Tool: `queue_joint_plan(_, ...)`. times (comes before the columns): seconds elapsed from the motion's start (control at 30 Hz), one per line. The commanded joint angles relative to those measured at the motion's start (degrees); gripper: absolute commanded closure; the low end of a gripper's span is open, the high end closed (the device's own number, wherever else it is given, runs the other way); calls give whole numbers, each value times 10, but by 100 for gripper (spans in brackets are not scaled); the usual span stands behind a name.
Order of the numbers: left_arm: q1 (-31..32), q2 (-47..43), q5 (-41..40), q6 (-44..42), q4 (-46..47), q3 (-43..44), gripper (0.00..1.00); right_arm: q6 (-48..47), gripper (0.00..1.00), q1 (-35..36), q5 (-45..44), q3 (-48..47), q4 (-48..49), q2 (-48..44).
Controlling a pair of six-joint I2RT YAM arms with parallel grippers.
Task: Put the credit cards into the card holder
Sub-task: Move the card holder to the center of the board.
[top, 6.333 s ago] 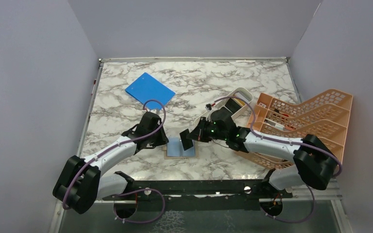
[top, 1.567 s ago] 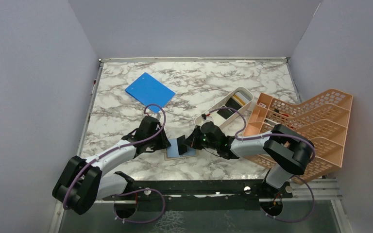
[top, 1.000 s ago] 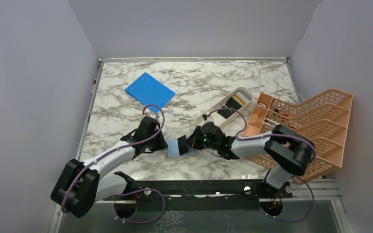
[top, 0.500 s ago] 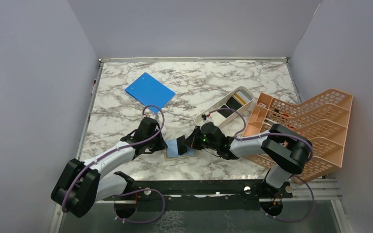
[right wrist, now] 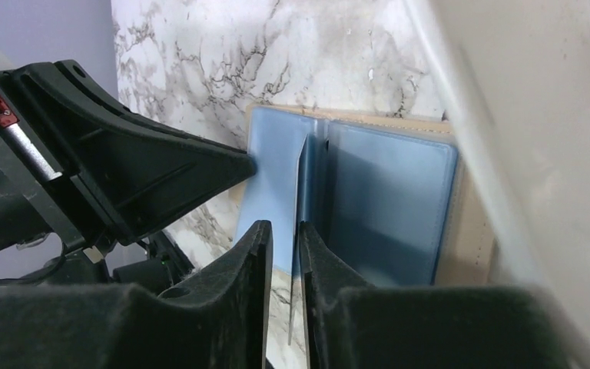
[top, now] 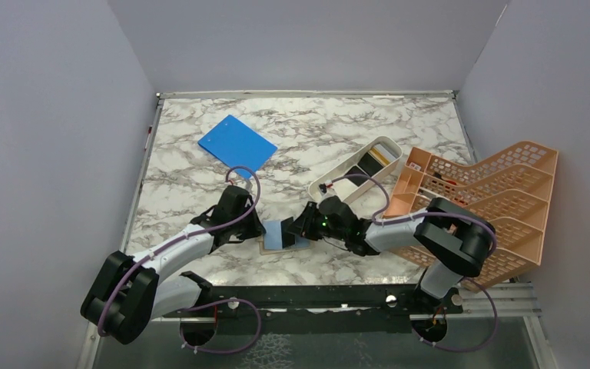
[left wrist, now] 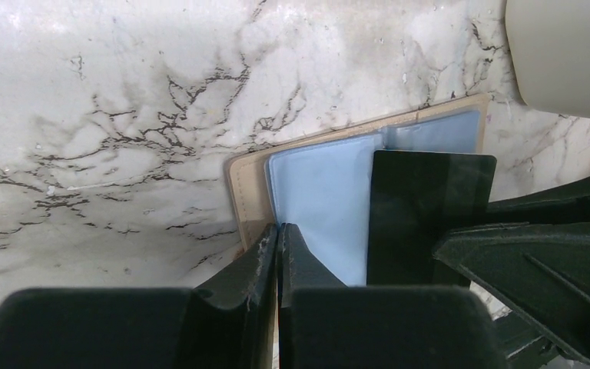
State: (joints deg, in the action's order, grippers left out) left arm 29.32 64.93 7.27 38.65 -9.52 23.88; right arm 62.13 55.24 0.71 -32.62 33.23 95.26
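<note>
Card holder (top: 278, 235) lying open on the marble tabletop (top: 315, 127), between the two grippers near the front edge.
The left gripper (left wrist: 278, 229) is pressing its jaws together, tips resting on the edge of the holder's light blue inner pocket. The right gripper (right wrist: 284, 227) is holding its jaws slightly spread around a black credit card (left wrist: 429, 215), which is standing on edge beside the holder's fold, a gap showing at one jaw. Whether the card is sitting inside a pocket cannot be told. A white tray (top: 382, 141) is lying just behind.
</note>
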Motion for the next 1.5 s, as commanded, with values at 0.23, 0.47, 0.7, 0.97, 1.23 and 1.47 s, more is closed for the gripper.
queue_joint_plan(0.23, 8, 19, 54, -38, 53, -6, 96, -10, 83, -3, -37, 64, -151, -63)
queue_joint_plan(0.47, 17, 29, 56, -40, 56, -3, 96, -27, 99, -3, -29, 85, -130, -96)
queue_joint_plan(0.7, 17, 11, 46, -35, 51, -3, 93, -22, 99, -3, -14, 85, -72, -81)
queue_joint_plan(0.97, 22, 27, 67, -67, 46, 6, 93, -5, 99, -3, -10, 92, -66, -113)
queue_joint_plan(1.23, 51, 16, 78, -65, 42, 5, 94, -11, 99, -3, 12, 138, -135, -216)
queue_joint_plan(1.47, 71, 19, 77, -67, 43, 12, 94, -25, 99, -2, -6, 165, -210, -330)
